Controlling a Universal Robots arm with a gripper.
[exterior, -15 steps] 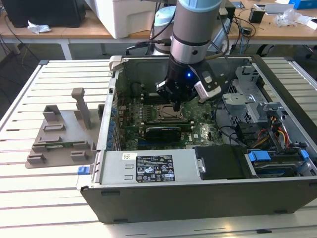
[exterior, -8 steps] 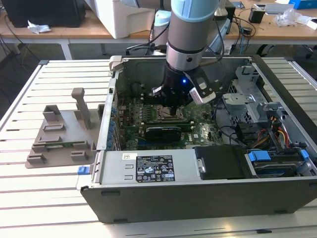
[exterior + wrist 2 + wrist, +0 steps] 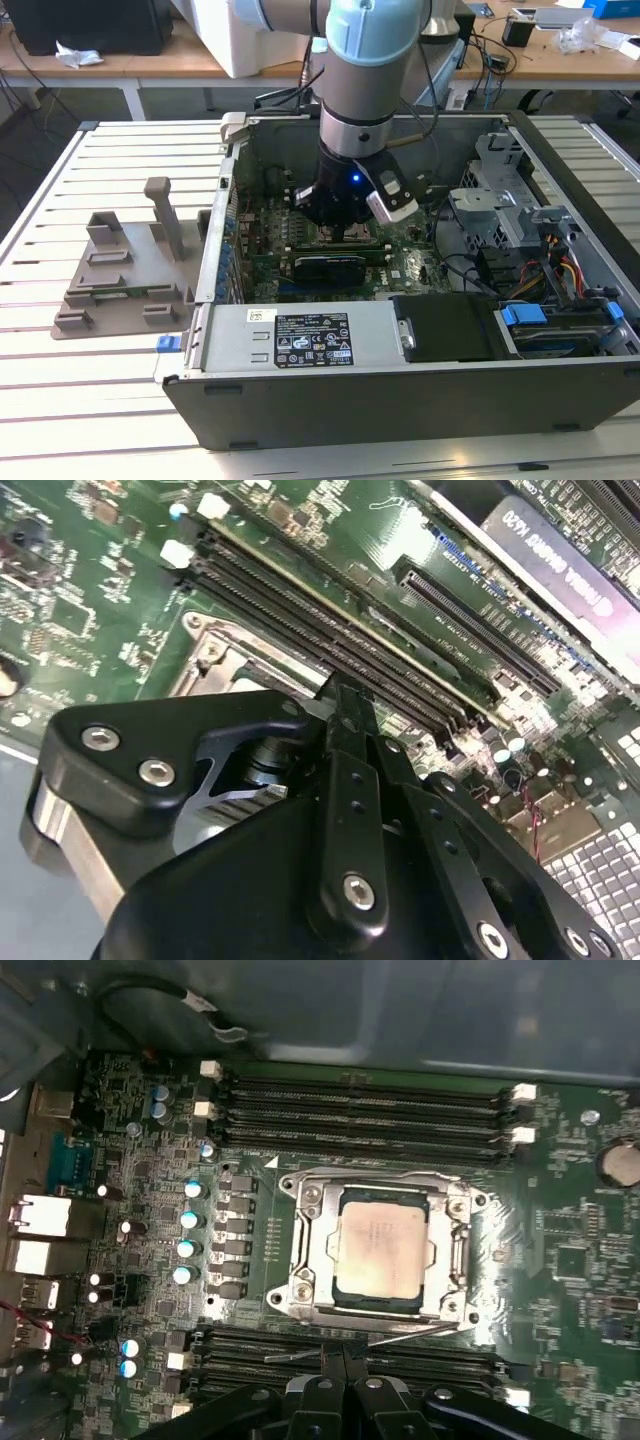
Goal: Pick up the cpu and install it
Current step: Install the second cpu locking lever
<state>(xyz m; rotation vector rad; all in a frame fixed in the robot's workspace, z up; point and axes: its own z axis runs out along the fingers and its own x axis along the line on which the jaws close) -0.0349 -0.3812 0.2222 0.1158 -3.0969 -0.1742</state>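
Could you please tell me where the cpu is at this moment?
In the first wrist view, the small square silvery cpu sits inside the metal socket frame on the green motherboard, between two banks of black memory slots.

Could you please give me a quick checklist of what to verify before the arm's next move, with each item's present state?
1. The cpu lies inside the socket frame: ok.
2. Cpu flat and square to the frame: looks ok in the first wrist view.
3. The gripper holds nothing: ok; the jaws look closed together beside the socket.
4. Gripper inside the computer case, over the motherboard: ok.
5. Socket retention closed over the cpu: cannot tell.
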